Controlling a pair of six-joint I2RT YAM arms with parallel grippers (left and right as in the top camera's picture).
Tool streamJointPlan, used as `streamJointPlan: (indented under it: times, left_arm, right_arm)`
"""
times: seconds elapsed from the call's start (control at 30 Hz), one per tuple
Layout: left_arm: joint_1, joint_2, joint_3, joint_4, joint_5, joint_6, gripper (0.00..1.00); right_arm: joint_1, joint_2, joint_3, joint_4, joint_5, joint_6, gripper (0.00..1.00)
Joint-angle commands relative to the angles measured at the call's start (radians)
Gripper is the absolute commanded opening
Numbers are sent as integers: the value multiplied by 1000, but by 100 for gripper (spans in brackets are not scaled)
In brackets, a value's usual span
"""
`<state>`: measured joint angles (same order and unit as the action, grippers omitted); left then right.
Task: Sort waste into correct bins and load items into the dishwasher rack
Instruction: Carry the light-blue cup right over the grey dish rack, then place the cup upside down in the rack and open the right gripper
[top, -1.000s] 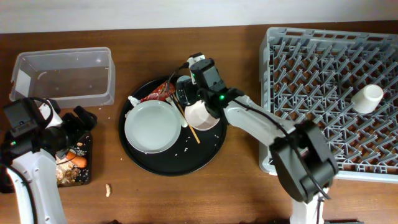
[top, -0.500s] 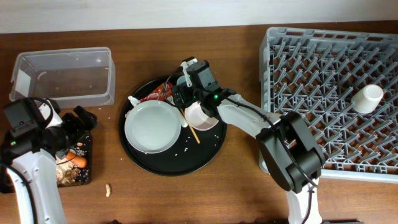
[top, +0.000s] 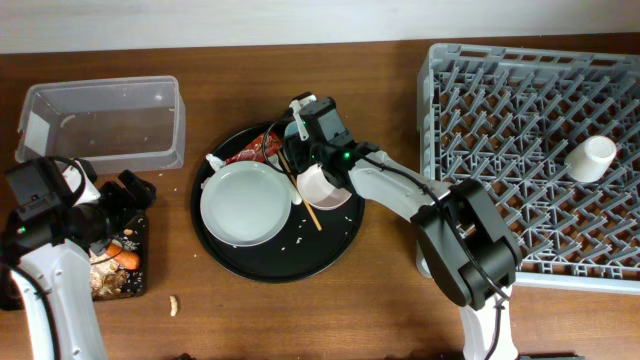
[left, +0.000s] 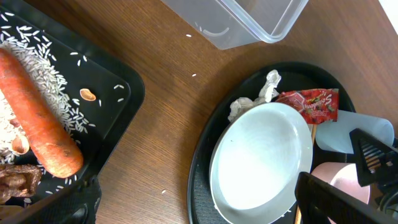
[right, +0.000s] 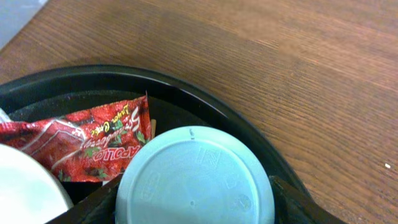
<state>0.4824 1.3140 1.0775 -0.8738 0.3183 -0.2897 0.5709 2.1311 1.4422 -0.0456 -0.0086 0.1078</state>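
Observation:
The light blue cup (right: 196, 177) lies in the round black tray (top: 330, 250), its base facing the right wrist camera. My right gripper (right: 193, 202) has a finger against each side of the cup. Beside it lie the red wrapper (right: 93, 140), the white plate (top: 243, 203), the white-pink bowl (top: 325, 185) and a chopstick (top: 308, 210). A crumpled tissue (left: 255, 99) sits at the plate's far rim. My left gripper (left: 199, 211) hangs open over bare wood between the shallow black tray (left: 121, 78) and the round tray. A carrot (left: 40, 118) and rice lie in the shallow tray.
The clear plastic box (top: 105, 120) stands at the back left. The grey dishwasher rack (top: 500, 120) fills the right side, with a white cup (top: 590, 158) on its pegs. A small brown scrap (top: 172, 303) lies on the wood near the front.
My right gripper moved down onto the light blue cup and its fingers closed in against the cup's sides. The left arm stayed still.

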Motion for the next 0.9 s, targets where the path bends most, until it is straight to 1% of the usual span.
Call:
streamJointPlan:
  times: [0.0,0.07,0.2,0.3,0.43,0.6,0.73,0.8,0.87]
  left_arm:
    - [5,0,17,2,7,18,99]
    - [5,0,17,2,7,18,99]
    - [5,0,17,2,7,18,99]
    - [5,0,17,2,7,18,99]
    - [5,1,17,2,7,18,99]
    - [5,0,17,2,7,18,99]
    - [5,0,17,2,7,18,99]
    - [5,1,17,2,7,18,99]
    - [5,1,17,2,7,18,99]
  right_arm:
    - [4,-14,71,-57,-6,14,64]
    - [3,-26,116,-112,-7,16,64]
    - [3,-63,222,-236,-5,16,60]
    - [-14,-85,321,-361,68,32,59]
    - [-98,-138,435,-548,124,32,59]
    - [-261,-233,476,-668,126,31,59]
    - [-471,-311,476,-763,126,32,59]
    - [-614,-332,476,-821,126,32,59]
    - [-713,-333,476,-860,126,35,59]
